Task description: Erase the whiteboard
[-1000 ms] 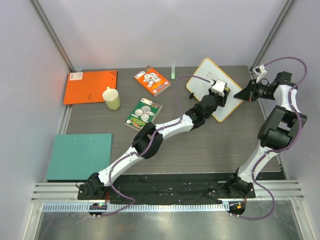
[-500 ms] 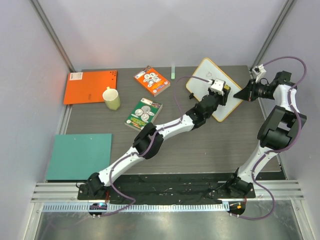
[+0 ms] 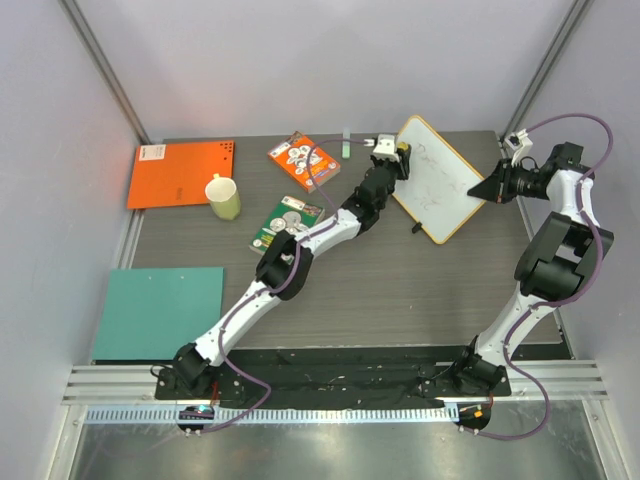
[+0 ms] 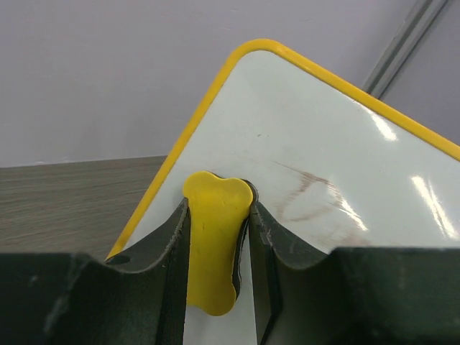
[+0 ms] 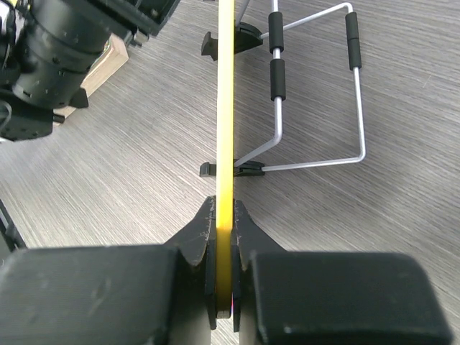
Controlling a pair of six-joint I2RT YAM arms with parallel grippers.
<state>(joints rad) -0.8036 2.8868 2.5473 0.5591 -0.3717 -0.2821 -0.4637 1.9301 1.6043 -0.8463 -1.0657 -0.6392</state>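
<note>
The whiteboard with a yellow frame stands tilted at the back right on black feet and a wire stand. Faint dark handwriting shows on its face, and brownish smears show in the left wrist view. My left gripper is shut on a yellow eraser at the board's upper left corner. My right gripper is shut on the board's right edge, seen edge-on in the right wrist view between the fingers.
An orange sheet lies at the back left and a teal sheet at the front left. A pale cup, two booklets and a small green marker lie left of the board.
My left gripper has moved with the eraser from the middle of the board's face up and left to its upper left corner. The right gripper and the board have not moved.
</note>
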